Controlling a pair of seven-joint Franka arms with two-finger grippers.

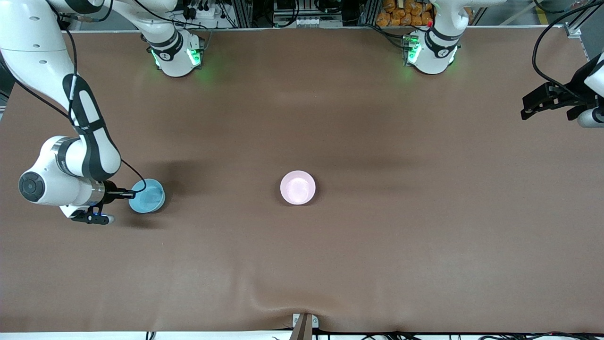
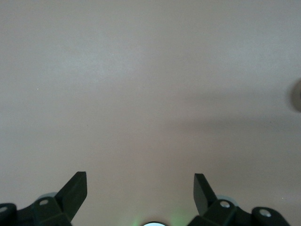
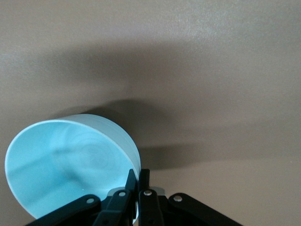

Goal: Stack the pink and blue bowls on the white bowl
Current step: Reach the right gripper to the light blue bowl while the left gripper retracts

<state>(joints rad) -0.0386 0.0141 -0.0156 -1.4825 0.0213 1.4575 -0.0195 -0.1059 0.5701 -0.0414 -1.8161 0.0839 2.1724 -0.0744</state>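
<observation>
The right gripper [image 1: 131, 193] pinches the rim of the blue bowl [image 1: 147, 196] at the right arm's end of the table [image 1: 302, 264], its fingers [image 3: 139, 181] closed on the thin wall and the bowl tipped in its grasp. The pink bowl [image 1: 297, 187] sits upright mid-table, apart from the blue one; no separate white bowl can be made out. The left gripper [image 2: 140, 188] waits with its fingers spread wide and empty over bare table at the left arm's end. Being thin plastic, the bowls look light, stiff and slick; the rim seems the only practical hold.
</observation>
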